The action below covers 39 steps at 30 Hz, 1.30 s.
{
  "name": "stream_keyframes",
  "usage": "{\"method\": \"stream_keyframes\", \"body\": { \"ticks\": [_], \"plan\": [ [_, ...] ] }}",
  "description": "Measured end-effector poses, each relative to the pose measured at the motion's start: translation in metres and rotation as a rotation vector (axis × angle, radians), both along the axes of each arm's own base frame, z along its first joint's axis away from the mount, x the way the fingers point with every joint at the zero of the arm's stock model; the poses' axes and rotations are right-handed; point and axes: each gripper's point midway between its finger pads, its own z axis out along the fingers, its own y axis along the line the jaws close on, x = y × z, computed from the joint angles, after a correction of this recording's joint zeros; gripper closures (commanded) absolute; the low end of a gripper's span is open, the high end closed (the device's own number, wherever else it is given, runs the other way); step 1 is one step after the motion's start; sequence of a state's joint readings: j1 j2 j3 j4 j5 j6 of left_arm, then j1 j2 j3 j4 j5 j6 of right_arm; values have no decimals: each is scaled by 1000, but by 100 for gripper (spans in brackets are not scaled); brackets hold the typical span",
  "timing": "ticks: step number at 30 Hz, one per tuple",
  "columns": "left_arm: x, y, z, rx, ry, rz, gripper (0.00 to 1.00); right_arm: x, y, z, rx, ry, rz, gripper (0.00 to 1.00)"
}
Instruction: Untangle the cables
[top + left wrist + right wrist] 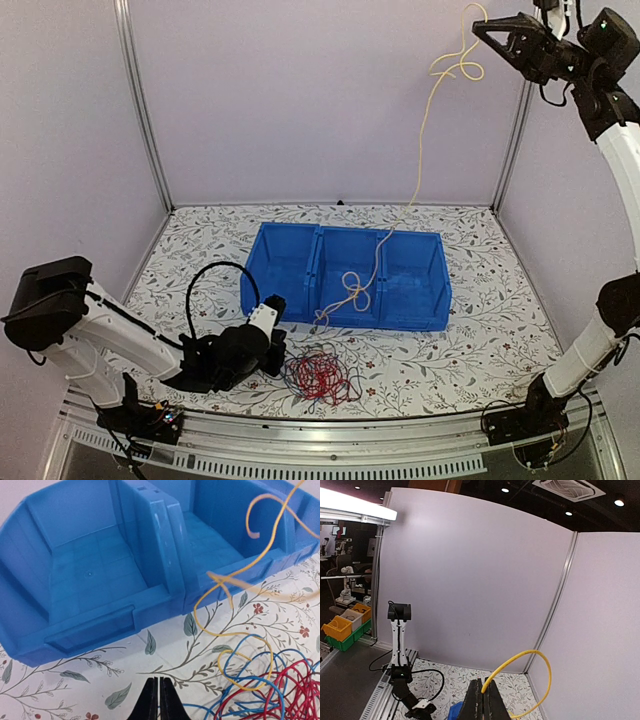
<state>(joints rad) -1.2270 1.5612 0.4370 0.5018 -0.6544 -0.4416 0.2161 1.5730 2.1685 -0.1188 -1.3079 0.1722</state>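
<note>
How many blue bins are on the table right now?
3, side by side in a row: the left bin, the middle bin with the yellow cable crossing it, and the right bin. None seems hidden.

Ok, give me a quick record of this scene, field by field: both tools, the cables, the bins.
right tool: raised high, shut on the yellow cable
left tool: low over the table, shut, empty
yellow cable: hangs from the right tool down across the blue bins, knotted at their front edge
red and blue cables: tangled pile on the table in front of the bins
blue bins: three side by side, mid-table
</note>
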Motion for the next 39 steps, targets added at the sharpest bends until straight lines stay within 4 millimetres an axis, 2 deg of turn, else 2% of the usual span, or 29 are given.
{"method": "stream_keyframes", "body": {
  "ticks": [3, 7, 10, 13, 16, 17, 19, 22, 24, 27, 31, 35, 37, 39],
  "plan": [
    [-2, 1, -6, 9, 17, -2, 100, 7, -32, 25, 52, -31, -74, 100],
    [-4, 3, -10, 11, 31, -2, 100, -2, -53, 48, 92, -60, -107, 100],
    [-4, 4, -12, 14, 36, -1, 100, -7, -60, 53, 101, -71, -118, 100],
    [-5, 5, -13, 19, 39, -2, 99, 2, -68, 51, 103, -53, -149, 100],
    [-5, 0, -12, 53, 36, -24, 75, 23, -74, 37, 108, -1, -183, 100],
    [-5, -5, -9, 60, 32, -41, 66, 32, -75, 27, 105, 33, -188, 100],
    [-6, -22, 6, 48, 11, -84, 57, 52, -76, 6, 100, 104, -198, 100],
    [-11, -46, 28, 33, -28, -161, 48, 74, -77, -22, 92, 197, -208, 100],
    [-18, -67, 50, 4, -65, -227, 46, 85, -78, -43, 85, 267, -214, 100],
    [-27, -93, 76, -33, -113, -314, 45, 85, -78, -51, 82, 286, -217, 100],
    [-30, -122, 100, -53, -160, -407, 46, 71, -77, -48, 79, 268, -217, 100],
    [-24, -153, 98, -12, -146, -483, 48, 51, -76, -39, 78, 226, -214, 100],
    [-18, -159, 91, 8, -126, -512, 49, 45, -76, -37, 76, 212, -211, 100],
    [-9, -157, 83, 24, -103, -523, 51, 41, -75, -35, 73, 203, -207, 100]
  ]
}}
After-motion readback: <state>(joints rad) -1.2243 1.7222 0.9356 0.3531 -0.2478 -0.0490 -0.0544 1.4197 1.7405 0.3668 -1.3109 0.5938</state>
